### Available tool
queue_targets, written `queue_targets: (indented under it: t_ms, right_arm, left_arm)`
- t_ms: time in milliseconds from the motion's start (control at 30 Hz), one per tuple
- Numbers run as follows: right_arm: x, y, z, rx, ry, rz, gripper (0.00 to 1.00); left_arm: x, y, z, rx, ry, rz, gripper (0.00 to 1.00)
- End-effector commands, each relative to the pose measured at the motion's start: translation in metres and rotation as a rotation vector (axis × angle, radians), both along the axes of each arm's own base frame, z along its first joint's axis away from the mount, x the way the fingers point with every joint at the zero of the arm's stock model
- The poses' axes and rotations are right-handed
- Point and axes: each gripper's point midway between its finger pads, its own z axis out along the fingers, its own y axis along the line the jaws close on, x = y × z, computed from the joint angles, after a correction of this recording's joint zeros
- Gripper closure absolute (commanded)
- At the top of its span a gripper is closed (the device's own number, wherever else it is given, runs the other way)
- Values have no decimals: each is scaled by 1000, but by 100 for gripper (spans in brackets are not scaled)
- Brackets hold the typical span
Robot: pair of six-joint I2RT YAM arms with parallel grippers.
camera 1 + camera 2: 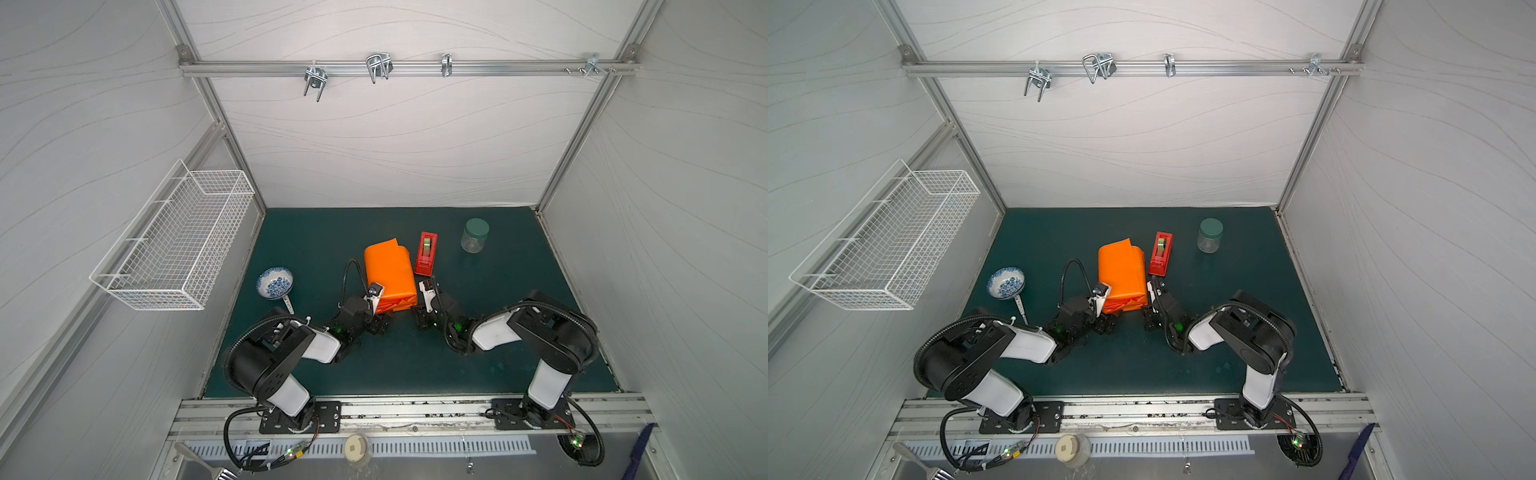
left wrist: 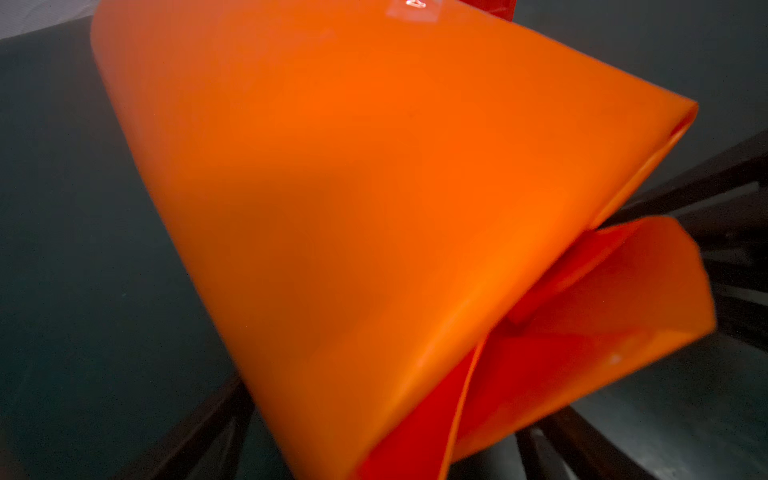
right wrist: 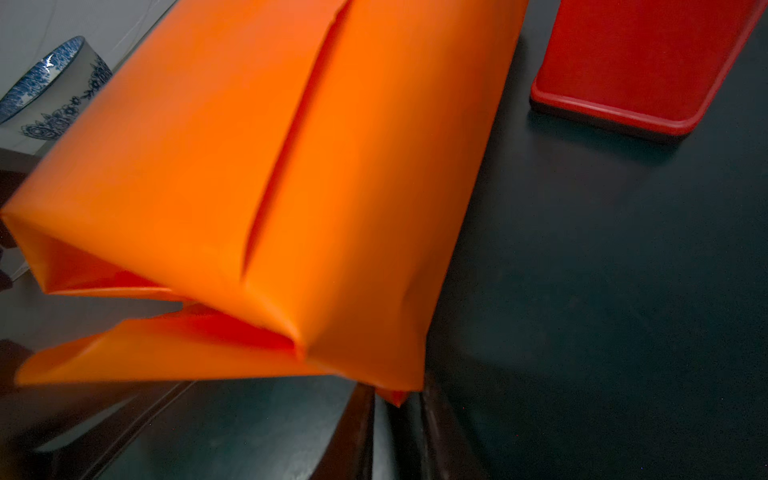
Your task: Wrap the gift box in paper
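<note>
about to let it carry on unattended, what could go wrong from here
1. The near end of the paper gapes open with loose flaps, which could crumple rather than fold flat.
2. The tape dispenser sits close beside the paper, so a sideways nudge could shove it away.

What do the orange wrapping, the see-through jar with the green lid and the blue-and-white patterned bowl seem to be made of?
The orange wrapping looks like thin, smooth paper: it holds sharp creases and a flat seam. The see-through jar could be glass or clear plastic; its green lid looks like plastic. The blue-and-white patterned bowl looks like glazed ceramic: white body, painted blue flowers.
</note>
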Motion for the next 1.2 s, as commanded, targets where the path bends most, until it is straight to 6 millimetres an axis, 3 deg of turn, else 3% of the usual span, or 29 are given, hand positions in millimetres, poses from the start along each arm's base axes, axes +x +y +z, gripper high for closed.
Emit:
queue_targets:
  t_ms: [0,267,567,967,1167]
  right_arm:
    - [2,0,3,15,-12,0,79]
    - [2,-1,4,13,-17,-5,79]
    - [2,-3,7,13,-23,-10,79]
    - [-2,-11,14,26,-34,-25,66]
    - [-7,-24,23,53,-15,-52,61]
  left_arm:
    - [18,-10,23,-54,-78,-15,5]
    - [23,-13,26,-59,-74,-29,17]
    - [23,-11,22,-57,-62,-23,23]
    - [22,-10,18,-68,-43,-17,30]
    - [23,-10,19,-75,-42,-17,33]
